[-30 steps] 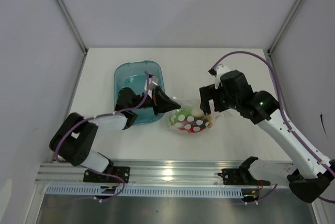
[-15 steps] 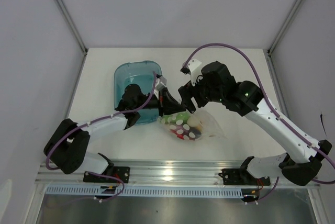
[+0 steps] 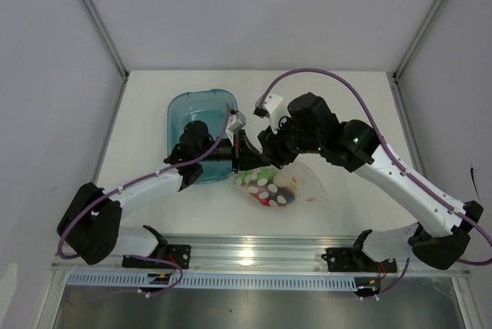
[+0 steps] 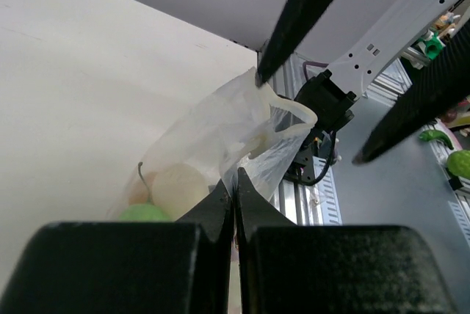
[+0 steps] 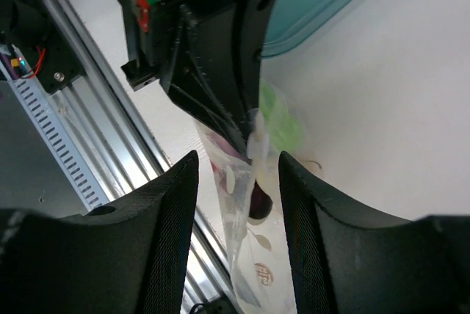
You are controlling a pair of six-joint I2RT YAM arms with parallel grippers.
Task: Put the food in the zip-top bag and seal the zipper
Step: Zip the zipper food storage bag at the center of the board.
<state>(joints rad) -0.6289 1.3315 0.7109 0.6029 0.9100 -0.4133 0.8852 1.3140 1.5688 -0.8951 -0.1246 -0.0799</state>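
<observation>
A teal translucent tub (image 3: 188, 110) sits open side up on the white counter (image 3: 361, 94), left of centre. An aluminium rail (image 3: 254, 250) runs along the counter's near edge. 2 slanted metal posts (image 3: 94, 15) frame the pale back wall (image 3: 261, 14).

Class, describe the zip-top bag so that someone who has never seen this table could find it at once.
On the white table, look just right of the teal tub. The zip-top bag is there: crinkly clear plastic printed with white dots, colourful toy food showing through, unlike the plain tinted tub.
</observation>
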